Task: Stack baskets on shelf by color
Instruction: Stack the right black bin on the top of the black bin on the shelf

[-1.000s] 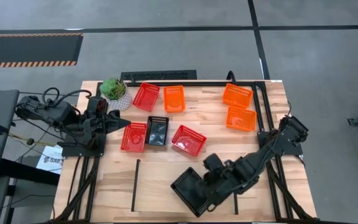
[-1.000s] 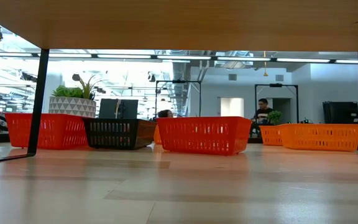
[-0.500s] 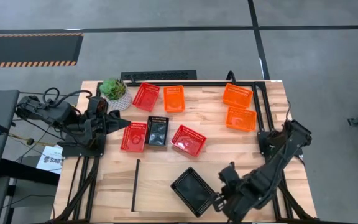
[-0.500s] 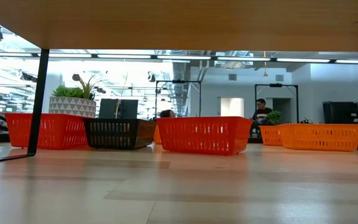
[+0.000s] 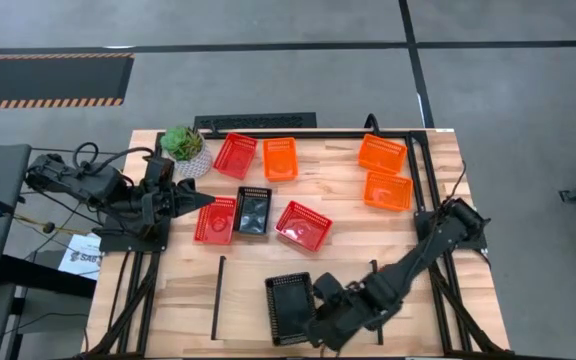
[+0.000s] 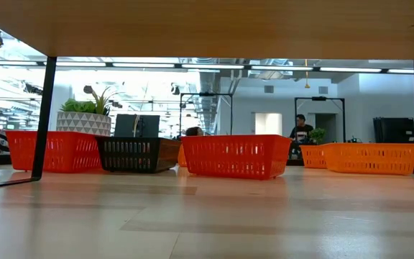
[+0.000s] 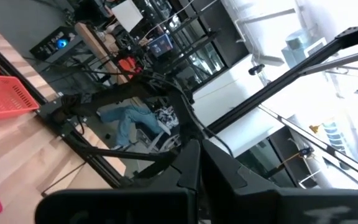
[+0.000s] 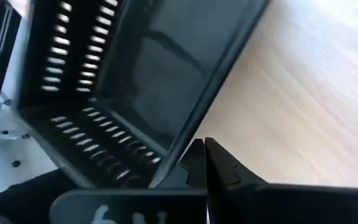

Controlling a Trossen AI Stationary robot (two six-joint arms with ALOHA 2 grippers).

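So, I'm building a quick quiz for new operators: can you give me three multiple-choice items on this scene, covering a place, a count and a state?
1. Where is the black plastic mesh basket that lies apart from the rest?
A. at the front edge, by the right gripper
B. at the far back edge
C. at the left edge

2. How many red plastic mesh baskets are there?
A. one
B. three
C. five

3. How are the right gripper's fingers?
A. spread wide
B. out of sight
C. shut

Answers:
1 A: the high view shows the black plastic mesh basket alone at the front, with the right gripper at its rim.
2 B: three red plastic mesh baskets show from above.
3 C: the right wrist view shows the fingers together.
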